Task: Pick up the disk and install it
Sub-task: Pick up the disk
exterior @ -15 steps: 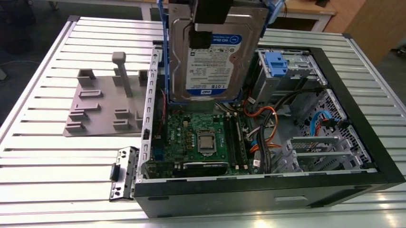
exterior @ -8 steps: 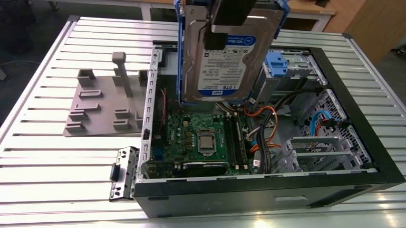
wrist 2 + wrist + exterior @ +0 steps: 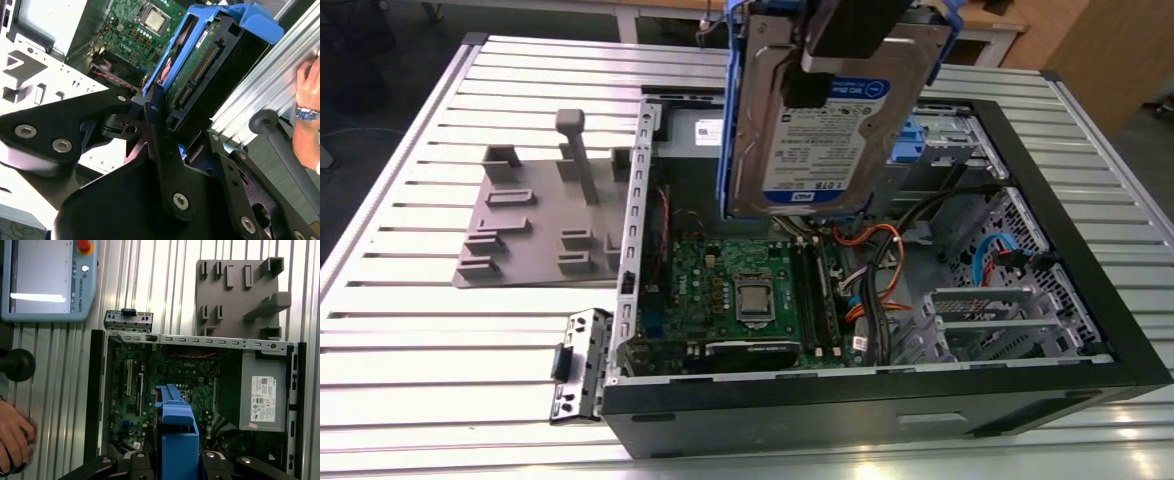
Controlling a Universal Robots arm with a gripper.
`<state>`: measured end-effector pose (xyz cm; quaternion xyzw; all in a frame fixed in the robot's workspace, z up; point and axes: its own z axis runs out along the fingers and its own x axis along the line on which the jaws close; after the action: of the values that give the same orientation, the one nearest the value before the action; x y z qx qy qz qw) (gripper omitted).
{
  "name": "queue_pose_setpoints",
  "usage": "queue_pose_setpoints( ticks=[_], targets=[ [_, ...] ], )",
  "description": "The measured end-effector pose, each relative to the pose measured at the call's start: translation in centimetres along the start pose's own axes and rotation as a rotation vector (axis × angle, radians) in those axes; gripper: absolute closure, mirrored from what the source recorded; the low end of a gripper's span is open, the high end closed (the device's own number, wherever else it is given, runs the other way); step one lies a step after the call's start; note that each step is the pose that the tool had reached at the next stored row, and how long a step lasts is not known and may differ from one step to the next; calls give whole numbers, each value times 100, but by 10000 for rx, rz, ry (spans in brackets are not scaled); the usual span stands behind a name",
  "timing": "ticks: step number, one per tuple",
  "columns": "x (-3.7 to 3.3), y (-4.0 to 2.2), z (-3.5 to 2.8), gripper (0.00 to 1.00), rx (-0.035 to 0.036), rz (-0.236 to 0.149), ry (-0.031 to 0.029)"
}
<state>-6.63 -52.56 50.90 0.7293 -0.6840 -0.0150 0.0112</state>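
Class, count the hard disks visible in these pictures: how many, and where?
1. The disk is gripped upright in the hand, above the open computer case and its motherboard. Another may be hidden in the case's drive cage.

One disk point(image 3: 827, 130), one computer case point(image 3: 854, 420), one grey fixture plate point(image 3: 520, 235), one teach pendant point(image 3: 45, 280).

Bright, even overhead light, white glare streaking the ribbed silver aluminium surface point(image 3: 414, 340) beside the open black computer case point(image 3: 854, 420), its interior shadowed, soft sheen on the silver rectangular disk point(image 3: 834, 120)
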Motion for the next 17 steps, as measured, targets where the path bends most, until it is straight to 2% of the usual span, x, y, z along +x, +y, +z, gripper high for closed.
queue_pose_setpoints(
  ticks=[17],
  targets=[
    [36, -374, -6, 64, -22, 0, -1]
  ],
)
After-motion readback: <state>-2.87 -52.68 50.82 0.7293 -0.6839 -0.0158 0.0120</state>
